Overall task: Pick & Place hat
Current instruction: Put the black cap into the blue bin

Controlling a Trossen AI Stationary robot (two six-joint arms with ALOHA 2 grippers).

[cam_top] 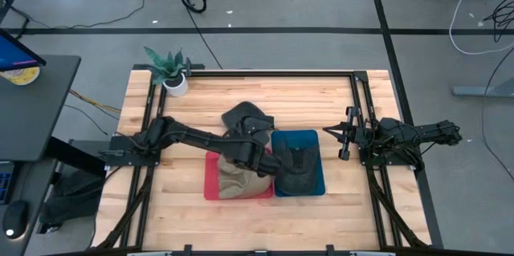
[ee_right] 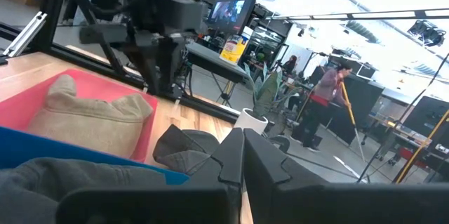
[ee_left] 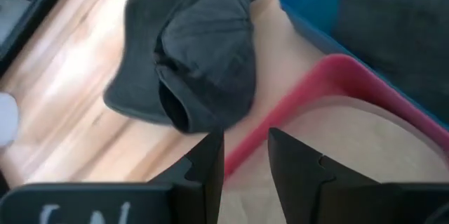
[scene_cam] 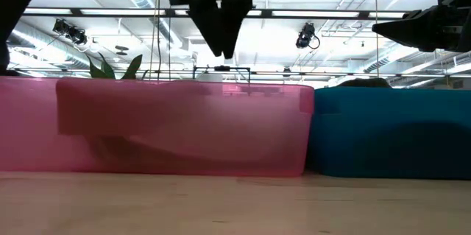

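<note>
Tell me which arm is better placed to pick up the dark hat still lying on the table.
Left. The left hand hangs over the red bin's rim, right beside the dark hat on the bare wood. The right hand waits near the table's right edge, with the blue bin between it and that hat.

Left arm (cam_top: 241,150) covers part of the tan hat (cam_top: 237,182) below its jaws; pink bin (scene_cam: 184,124) blurs it.
</note>
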